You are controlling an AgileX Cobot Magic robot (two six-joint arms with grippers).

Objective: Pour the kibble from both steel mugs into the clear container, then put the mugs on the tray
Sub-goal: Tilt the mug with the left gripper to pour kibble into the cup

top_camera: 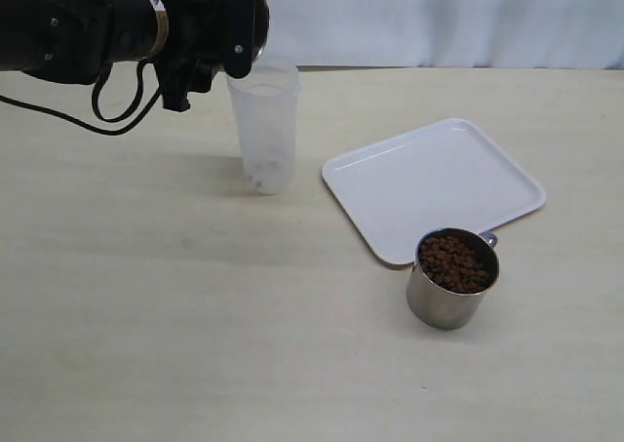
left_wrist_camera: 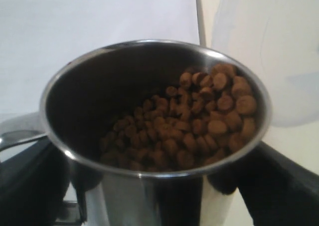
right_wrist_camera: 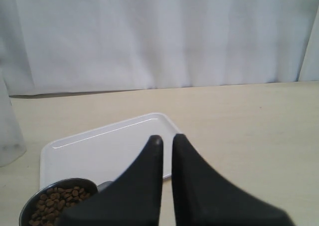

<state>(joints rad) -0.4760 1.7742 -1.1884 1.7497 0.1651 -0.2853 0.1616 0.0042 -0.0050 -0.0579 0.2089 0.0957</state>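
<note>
My left gripper [top_camera: 222,20] is shut on one steel mug [top_camera: 260,27], held tilted at the rim of the clear container [top_camera: 265,130]. In the left wrist view that mug [left_wrist_camera: 149,196] sits between the black fingers [left_wrist_camera: 279,186], and its kibble [left_wrist_camera: 199,118] has slid toward the container [left_wrist_camera: 269,61]. No pellets lie at the container's bottom. The other steel mug [top_camera: 450,291], full of kibble [top_camera: 454,262], stands at the near corner of the white tray [top_camera: 434,183]. My right gripper [right_wrist_camera: 167,139] is shut and empty, hovering short of the tray [right_wrist_camera: 99,146] and that mug [right_wrist_camera: 55,206].
A white curtain [right_wrist_camera: 159,36] hangs behind the table's far edge. The left arm's black cable [top_camera: 107,110] droops over the table at the back left. Bare tabletop [top_camera: 195,344] spreads across the front.
</note>
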